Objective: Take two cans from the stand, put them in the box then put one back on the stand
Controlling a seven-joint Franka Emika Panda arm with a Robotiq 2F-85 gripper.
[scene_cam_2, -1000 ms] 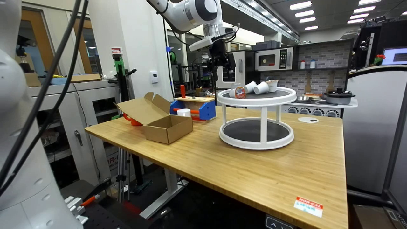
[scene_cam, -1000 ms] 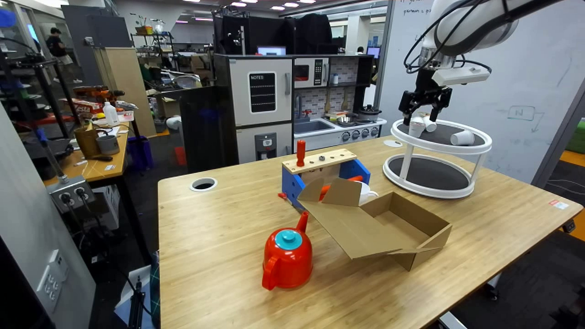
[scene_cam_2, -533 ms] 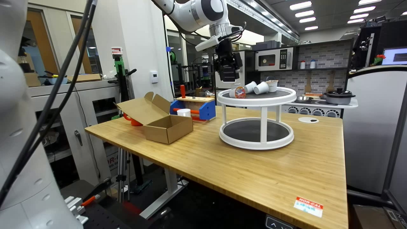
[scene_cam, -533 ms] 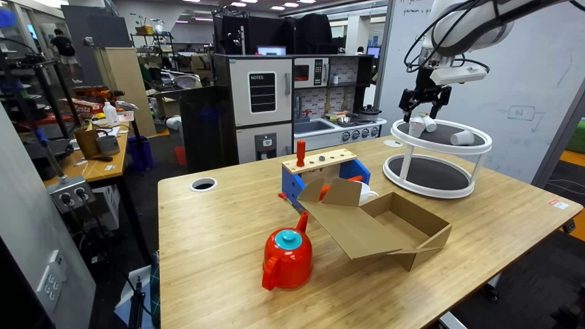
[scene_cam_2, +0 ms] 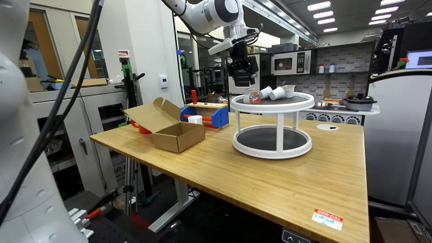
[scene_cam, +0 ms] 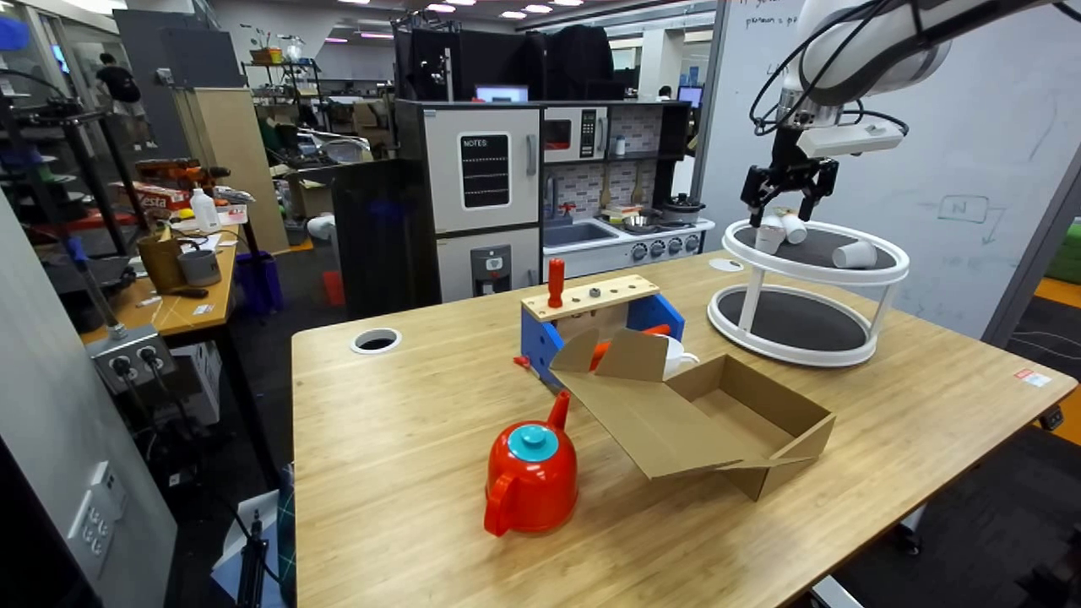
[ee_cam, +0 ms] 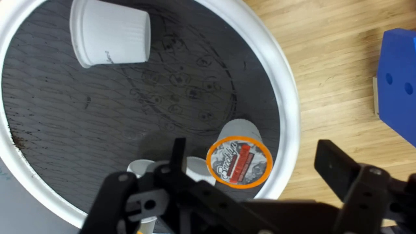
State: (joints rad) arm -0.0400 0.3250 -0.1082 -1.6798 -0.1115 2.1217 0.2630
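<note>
On the upper shelf of the white two-tier stand (scene_cam_2: 276,108) lie several whitish cans. The one with an orange-rimmed lid (ee_cam: 239,162) is near the rim, its lid tilted up towards the wrist camera. Another can (ee_cam: 113,32) lies on its side farther across the shelf. More cans (scene_cam_2: 277,93) sit close together, partly behind a finger in the wrist view. My gripper (scene_cam: 780,218) is open above the stand's edge, holding nothing. In the wrist view the orange-lidded can shows below, between the spread fingers (ee_cam: 336,169). The cardboard box (scene_cam: 756,414) stands flap-up, with no can visible inside.
Beside the box are a blue-and-wood toy rack (scene_cam: 591,300) and a white mug (scene_cam_2: 195,119). A red teapot (scene_cam: 534,473) stands near the box's raised flap. The stand's rim (ee_cam: 282,81) and posts rise from the wooden table.
The gripper has shifted closer over the stand's edge and turned somewhat, most of it in the first half second. Its fingers have stayed apart. The cans, stand and box have not moved.
</note>
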